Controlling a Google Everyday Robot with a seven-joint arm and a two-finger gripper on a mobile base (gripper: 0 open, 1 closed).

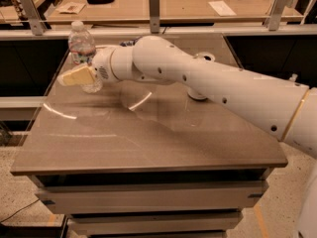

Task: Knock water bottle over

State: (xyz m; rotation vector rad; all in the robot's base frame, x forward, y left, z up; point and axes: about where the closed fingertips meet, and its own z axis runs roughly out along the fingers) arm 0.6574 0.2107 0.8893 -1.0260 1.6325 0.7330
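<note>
The water bottle (81,42) is clear ribbed plastic with a white cap. It stands upright at the far left corner of the table (148,138). My gripper (73,77) has cream fingers spread wide apart and holds nothing. It points left, right in front of the bottle's lower half, and hides part of it. I cannot tell whether it touches the bottle. The white arm (213,86) reaches in from the right across the table.
A can (197,95) stands at the back right of the table, mostly hidden behind the arm. Behind the table runs a rail with metal posts (154,4) and a second desk with papers. The table's left edge is close to the bottle.
</note>
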